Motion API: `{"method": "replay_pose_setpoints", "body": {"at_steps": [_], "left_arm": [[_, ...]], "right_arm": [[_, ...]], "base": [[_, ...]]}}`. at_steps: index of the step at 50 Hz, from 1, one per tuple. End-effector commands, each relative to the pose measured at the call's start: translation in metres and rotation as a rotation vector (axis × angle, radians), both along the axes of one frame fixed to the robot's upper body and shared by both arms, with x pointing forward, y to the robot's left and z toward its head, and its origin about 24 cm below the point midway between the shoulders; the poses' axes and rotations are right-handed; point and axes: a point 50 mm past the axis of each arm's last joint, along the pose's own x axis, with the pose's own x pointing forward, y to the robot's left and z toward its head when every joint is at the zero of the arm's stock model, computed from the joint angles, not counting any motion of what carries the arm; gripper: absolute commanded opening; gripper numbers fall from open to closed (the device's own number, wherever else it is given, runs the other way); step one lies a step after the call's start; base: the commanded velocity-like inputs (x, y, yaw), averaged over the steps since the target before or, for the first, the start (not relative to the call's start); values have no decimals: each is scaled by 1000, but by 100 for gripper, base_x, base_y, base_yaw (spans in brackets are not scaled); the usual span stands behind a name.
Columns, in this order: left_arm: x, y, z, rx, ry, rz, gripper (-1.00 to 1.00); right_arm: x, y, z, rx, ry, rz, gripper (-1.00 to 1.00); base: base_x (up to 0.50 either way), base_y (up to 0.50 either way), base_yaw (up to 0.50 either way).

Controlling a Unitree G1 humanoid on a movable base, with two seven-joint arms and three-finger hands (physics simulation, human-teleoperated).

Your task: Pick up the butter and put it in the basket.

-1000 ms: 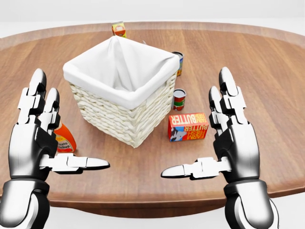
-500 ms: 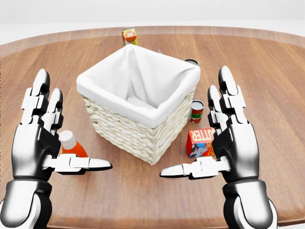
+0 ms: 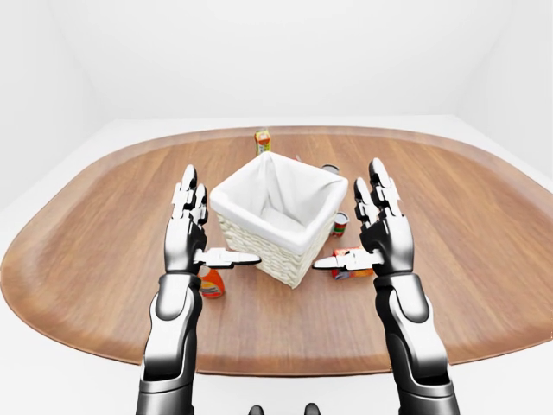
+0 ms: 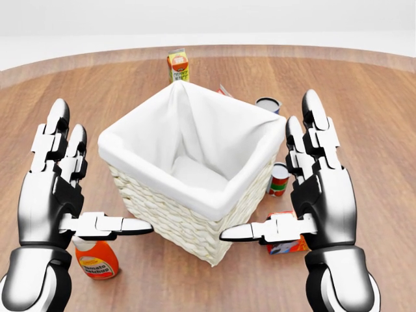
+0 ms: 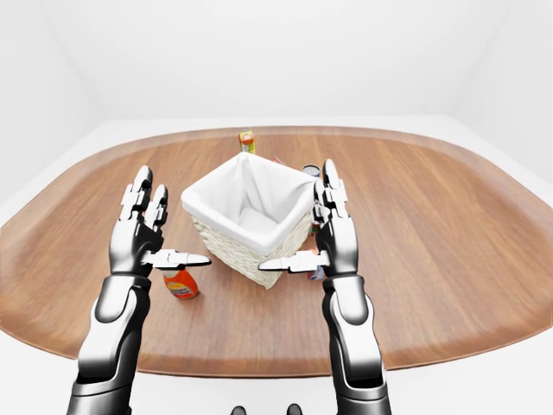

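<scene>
The butter box (image 4: 286,245), red with a blue picture, lies on the wooden table to the lower right of the basket and is mostly hidden behind my right hand. The wicker basket (image 4: 195,214) with a white cloth liner stands in the middle of the head view; its inside looks empty. My right hand (image 4: 305,188) is open, fingers up and thumb pointing left, held above the butter. My left hand (image 4: 65,182) is open the same way at the basket's left. Both hands hold nothing.
An orange ketchup bottle (image 4: 96,258) lies under my left hand. A small red can (image 4: 279,179) and a grey-topped can (image 4: 268,104) stand right of the basket. A small orange carton (image 4: 177,65) stands beyond it. The oval table's edge (image 3: 285,367) runs near my body.
The whole picture has shifted: the camera has moved closer and looks further down, so basket, butter and bottle sit lower and larger. My hands keep the same open pose.
</scene>
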Motion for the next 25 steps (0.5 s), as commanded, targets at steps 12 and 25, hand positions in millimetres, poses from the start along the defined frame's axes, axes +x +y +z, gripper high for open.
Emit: {"method": "replay_pose_setpoints", "body": {"at_steps": [12,25], "left_arm": [[0,1,-4,-4,17,4,100],[0,1,-4,-4,17,8,100]], "right_arm": [[0,0,-5,-13,21,-5,100],[1,-3,-5,-4,22,-15,100]], "base": [[19,0,0],[0,0,0]]}}
